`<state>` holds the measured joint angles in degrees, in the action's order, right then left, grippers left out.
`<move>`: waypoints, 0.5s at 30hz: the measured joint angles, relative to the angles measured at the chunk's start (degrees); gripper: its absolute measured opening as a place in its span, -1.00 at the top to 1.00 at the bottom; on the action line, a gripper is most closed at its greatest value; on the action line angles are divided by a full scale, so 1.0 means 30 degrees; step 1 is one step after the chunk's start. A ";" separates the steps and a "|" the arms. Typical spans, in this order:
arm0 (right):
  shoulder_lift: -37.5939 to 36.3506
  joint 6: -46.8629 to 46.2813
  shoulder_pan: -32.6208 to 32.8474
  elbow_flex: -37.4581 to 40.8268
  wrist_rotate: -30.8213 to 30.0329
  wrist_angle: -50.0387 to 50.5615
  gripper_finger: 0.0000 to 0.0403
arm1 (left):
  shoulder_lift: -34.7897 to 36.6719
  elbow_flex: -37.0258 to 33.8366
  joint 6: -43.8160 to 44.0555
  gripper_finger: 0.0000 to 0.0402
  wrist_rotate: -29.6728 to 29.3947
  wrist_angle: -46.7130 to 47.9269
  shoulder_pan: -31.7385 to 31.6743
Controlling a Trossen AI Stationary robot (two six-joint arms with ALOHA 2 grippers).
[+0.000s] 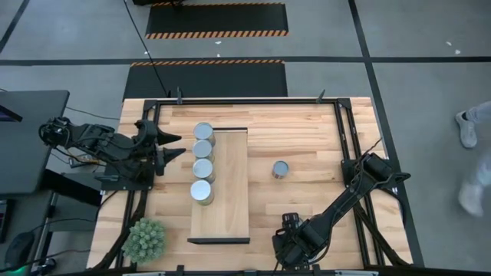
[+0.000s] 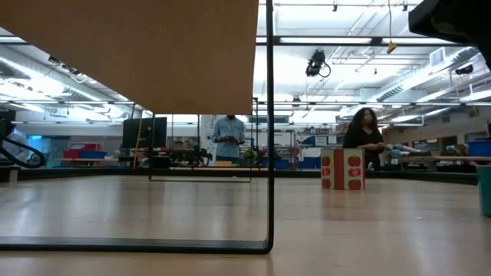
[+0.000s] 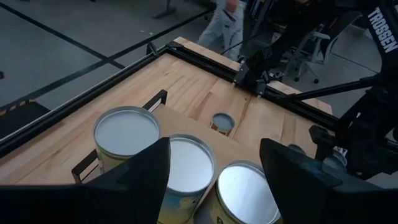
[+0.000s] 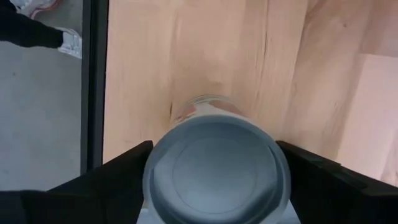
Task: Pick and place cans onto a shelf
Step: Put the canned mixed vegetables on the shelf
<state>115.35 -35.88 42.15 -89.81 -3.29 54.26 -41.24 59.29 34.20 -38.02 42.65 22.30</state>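
Note:
The shelf [image 1: 229, 184] is a pale raised board in the middle of the table. Several cans [image 1: 203, 169] stand in a row along its left edge, seen close up in the left wrist view as cans [image 3: 186, 165]. One more can [image 1: 281, 169] stands on the table right of the shelf. My right gripper [image 1: 294, 234] is near the table's near edge, pointing down, its fingers closing around a grey-topped can [image 4: 217, 168]; in the high view the arm hides this can. My left gripper [image 1: 175, 147] hovers open just left of the shelf's row, touching nothing. My right gripper has the can between its two fingers [image 4: 118, 180], which are closing on its opposite sides just below the top rim [image 4: 154, 186]. The fingers come from above, pointing down. The can stands upright, and the tabletop shows just beyond it.
A spiky green plant [image 1: 146, 239] sits at the table's near left corner. A black frame [image 1: 345, 138] runs around the tabletop. Bare wood lies between the shelf and the right rail. A person's shoe [image 1: 466, 126] shows on the floor at the right.

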 joint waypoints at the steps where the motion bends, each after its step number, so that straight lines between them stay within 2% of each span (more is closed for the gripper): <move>1: 0.0000 0.0065 0.0000 0.0001 -0.0001 0.0035 -0.63 | -0.0004 0.0000 -0.0003 -0.27 0.0000 0.0053 -0.0002; 7: -0.0006 0.0415 -0.0231 -0.0004 0.0240 0.0095 -0.46 | 0.0003 0.0000 0.0026 -0.27 0.0153 0.0051 -0.0001; 15: -0.0628 -0.1215 -0.1045 0.0003 0.1086 0.0401 -0.46 | 0.0003 0.0000 0.0045 -0.27 0.0758 0.0029 0.0000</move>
<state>113.47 -39.52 39.02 -89.80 -0.03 55.46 -41.23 59.29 34.34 -35.75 42.74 22.30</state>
